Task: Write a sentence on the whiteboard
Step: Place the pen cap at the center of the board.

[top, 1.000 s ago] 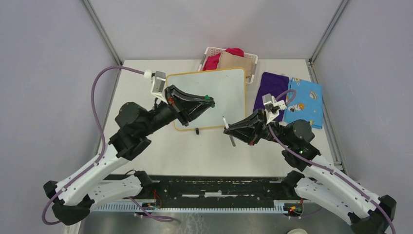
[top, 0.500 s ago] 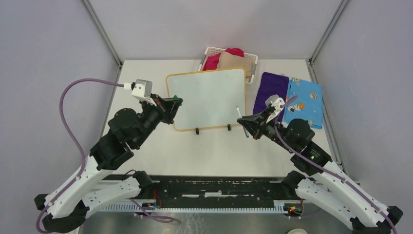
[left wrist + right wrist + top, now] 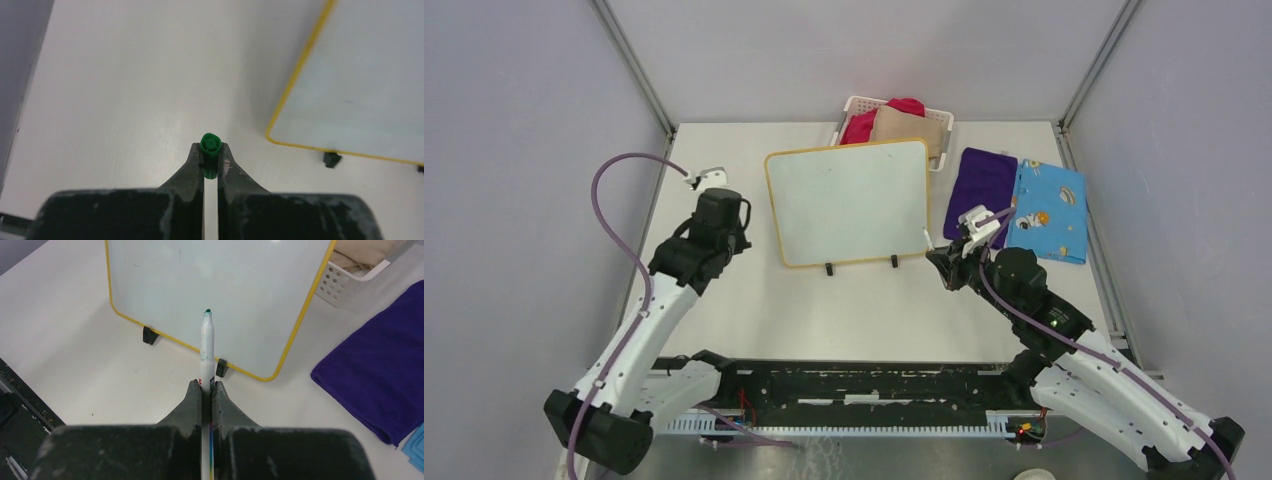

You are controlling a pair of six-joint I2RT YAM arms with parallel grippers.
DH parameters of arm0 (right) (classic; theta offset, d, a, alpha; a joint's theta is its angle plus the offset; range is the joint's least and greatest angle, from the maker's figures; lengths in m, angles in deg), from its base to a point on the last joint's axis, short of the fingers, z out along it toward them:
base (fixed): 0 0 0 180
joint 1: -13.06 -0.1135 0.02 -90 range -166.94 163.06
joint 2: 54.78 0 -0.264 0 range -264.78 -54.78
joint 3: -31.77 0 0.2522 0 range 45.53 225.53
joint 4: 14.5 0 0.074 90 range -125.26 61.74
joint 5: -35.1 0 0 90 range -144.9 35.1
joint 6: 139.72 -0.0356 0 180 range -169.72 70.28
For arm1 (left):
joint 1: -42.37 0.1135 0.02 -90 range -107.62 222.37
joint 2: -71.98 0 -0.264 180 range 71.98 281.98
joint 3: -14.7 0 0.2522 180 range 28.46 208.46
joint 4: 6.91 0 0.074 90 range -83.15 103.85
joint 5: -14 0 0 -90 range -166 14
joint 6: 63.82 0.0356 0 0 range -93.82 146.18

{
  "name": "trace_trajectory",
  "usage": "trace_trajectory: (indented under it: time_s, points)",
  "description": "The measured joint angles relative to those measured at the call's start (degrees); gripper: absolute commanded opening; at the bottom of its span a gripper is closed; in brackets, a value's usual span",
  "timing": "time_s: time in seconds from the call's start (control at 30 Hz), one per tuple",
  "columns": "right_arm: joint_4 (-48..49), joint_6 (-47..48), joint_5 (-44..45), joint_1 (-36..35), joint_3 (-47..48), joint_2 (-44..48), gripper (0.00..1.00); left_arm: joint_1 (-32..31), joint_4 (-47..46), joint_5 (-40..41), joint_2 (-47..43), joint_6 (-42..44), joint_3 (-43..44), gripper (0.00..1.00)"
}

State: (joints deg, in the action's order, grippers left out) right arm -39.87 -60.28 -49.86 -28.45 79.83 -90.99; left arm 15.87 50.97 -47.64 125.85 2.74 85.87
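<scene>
White surface [image 3: 734, 150] carries the blank whiteboard [image 3: 849, 200] at its middle; the left end effector [image 3: 210, 152], clamped on the green cap [image 3: 210, 141], has pulled off to the whiteboard's left, while the right end effector [image 3: 207, 390] holds the bared marker [image 3: 206, 340] at its near-right corner, so writing can start.

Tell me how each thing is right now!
whiteboard: blank, nothing written
left gripper: shut on green cap
right gripper: shut on marker
marker: uncapped
basket: holding cloths
purple cloth: lying flat
blue cloth: lying flat
</scene>
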Motion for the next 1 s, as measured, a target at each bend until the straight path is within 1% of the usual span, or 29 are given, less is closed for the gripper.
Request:
trace_trajectory:
  time_s: [0.03,0.1,0.23,0.3,0.37,0.53,0.67,0.83,0.93,1.0]
  points:
    - [0.00,0.09,0.02,0.00,0.00,0.04,0.00,4.44,-0.07,-1.99,1.51,-0.02,-0.33,0.02]
    - [0.15,0.17,-0.02,0.00,-0.02,0.17,0.00,9.66,-0.17,-4.22,4.35,-0.07,-0.50,0.02]
    - [0.50,0.17,-0.57,0.00,-0.04,0.52,0.00,15.93,-4.13,-10.10,11.78,-1.33,-0.50,0.02]
    - [0.63,0.20,-1.16,0.00,-0.04,0.52,0.00,19.76,-7.26,-12.61,17.16,-2.75,-0.46,0.02]
    - [0.61,0.22,-1.75,0.00,-0.04,0.55,0.00,22.45,-9.38,-13.49,22.86,-3.89,0.00,0.02]
    - [0.57,0.39,-2.49,0.00,-0.09,1.64,0.00,24.20,-11.50,-13.49,36.20,-4.61,4.52,0.02]
    - [0.66,0.42,-2.56,0.00,-0.28,2.99,0.00,24.57,-12.15,-13.55,44.46,-4.57,9.51,0.02]
    - [0.63,0.59,-2.51,0.00,-0.42,3.26,0.00,24.94,-12.72,-13.70,49.83,-4.57,11.37,0.02]
    - [0.63,0.63,-2.49,0.00,-0.42,3.21,0.00,25.29,-12.72,-13.77,51.25,-4.55,11.37,0.02]
    - [0.59,0.66,-2.49,0.00,-0.42,3.13,0.00,25.57,-12.74,-13.90,52.11,-4.55,11.37,0.04]
